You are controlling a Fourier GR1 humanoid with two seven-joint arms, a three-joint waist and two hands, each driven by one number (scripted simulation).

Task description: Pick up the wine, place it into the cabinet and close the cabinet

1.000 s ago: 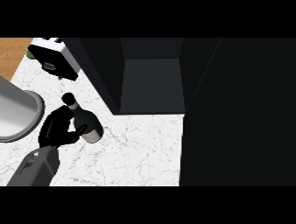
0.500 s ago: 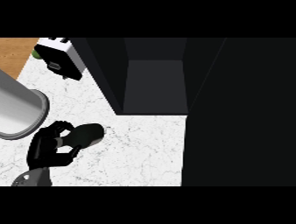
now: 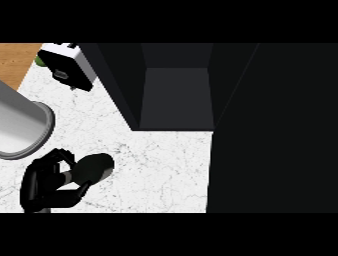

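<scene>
The wine bottle (image 3: 97, 167) is dark and shows almost end-on, low at the left over the white marble counter (image 3: 157, 170). My right hand (image 3: 48, 184) is curled round it from the left and hides most of its neck. The dark cabinet (image 3: 176, 97) stands open up and to the right of the bottle, its inside in shadow, apart from the hand. A thick grey cylinder (image 3: 6, 120) crosses the left edge, just above the hand. No left hand shows.
A white and black appliance (image 3: 70, 65) sits at the counter's far left corner with something green (image 3: 39, 60) behind it. A wooden surface (image 3: 6, 55) lies beyond the counter's left edge. A broad dark panel (image 3: 283, 130) fills the right side.
The hand with the bottle has come lower in the view. The bottle has turned from slanted to nearly end-on. The grey cylinder has stayed where it stood.
</scene>
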